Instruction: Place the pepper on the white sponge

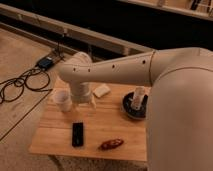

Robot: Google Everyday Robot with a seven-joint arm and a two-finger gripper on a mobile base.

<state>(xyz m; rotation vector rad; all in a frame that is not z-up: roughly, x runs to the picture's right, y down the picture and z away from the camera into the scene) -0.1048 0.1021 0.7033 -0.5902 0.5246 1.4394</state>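
Observation:
The dark-red pepper (111,144) lies on the wooden table (115,127) near its front edge, right of the middle. The white sponge (101,90) lies flat at the back of the table, just right of my arm's wrist. My gripper (85,103) hangs down from the big white arm over the back left part of the table, between the white cup and the sponge. It is well behind the pepper and holds nothing that I can see.
A white round cup (62,100) stands at the left, close to the gripper. A flat black device (77,134) lies front left. A dark bowl (134,109) with a white object in it stands at the right. Cables (20,84) lie on the floor to the left.

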